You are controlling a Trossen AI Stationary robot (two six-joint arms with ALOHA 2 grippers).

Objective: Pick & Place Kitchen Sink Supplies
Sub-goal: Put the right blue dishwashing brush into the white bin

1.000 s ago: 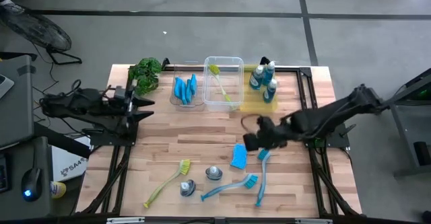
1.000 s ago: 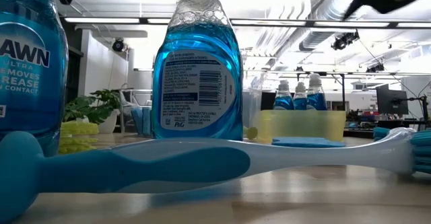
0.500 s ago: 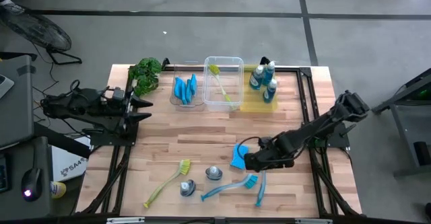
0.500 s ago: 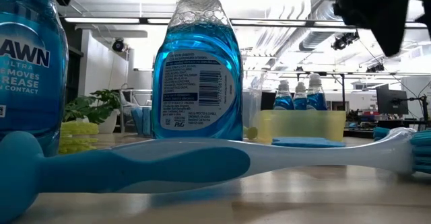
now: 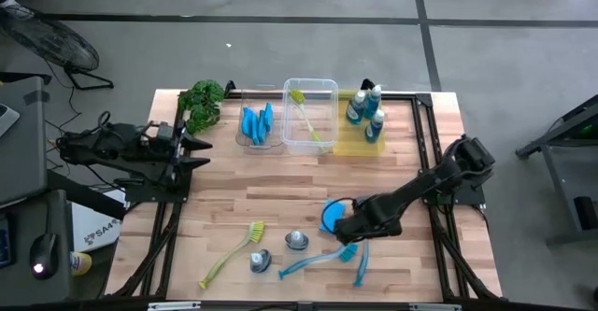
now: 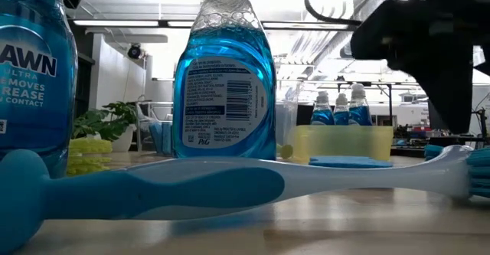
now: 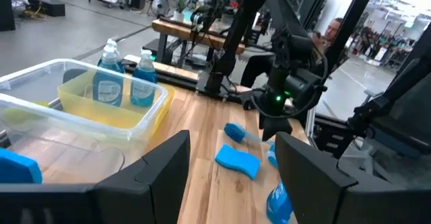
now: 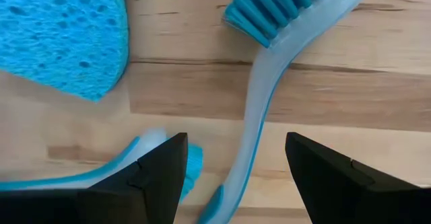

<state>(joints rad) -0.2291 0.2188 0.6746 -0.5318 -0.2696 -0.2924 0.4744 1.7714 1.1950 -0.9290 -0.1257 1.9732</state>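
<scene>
Hovering with fingers apart, the right gripper [image 8: 232, 167] straddles a blue brush [image 8: 269, 83]; a sponge [image 8: 64, 32] lies beside (another brush head [image 8: 193, 167] crowds one finger).

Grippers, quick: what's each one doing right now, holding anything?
Left gripper: open, empty, waiting at the table's left edge.
Right gripper: open, empty, low over a blue brush.

Flat blue porous sponge [image 5: 330, 217] lay on wood near table centre-right. Two blue long-handled plastic dish brushes [image 5: 318, 259] [image 5: 361, 261] lay flat just near of it, bristle heads close together. Yellow-green long-handled dish brush [image 5: 231, 253] lay diagonal at near left. Two grey-capped blue-liquid bottles [image 5: 261, 261] [image 5: 296, 242] stood between. Further blue sponges [image 5: 256, 123], yellow-green brush [image 5: 306, 117], blue-liquid bottles [image 5: 365, 107] sat at far edge.
</scene>
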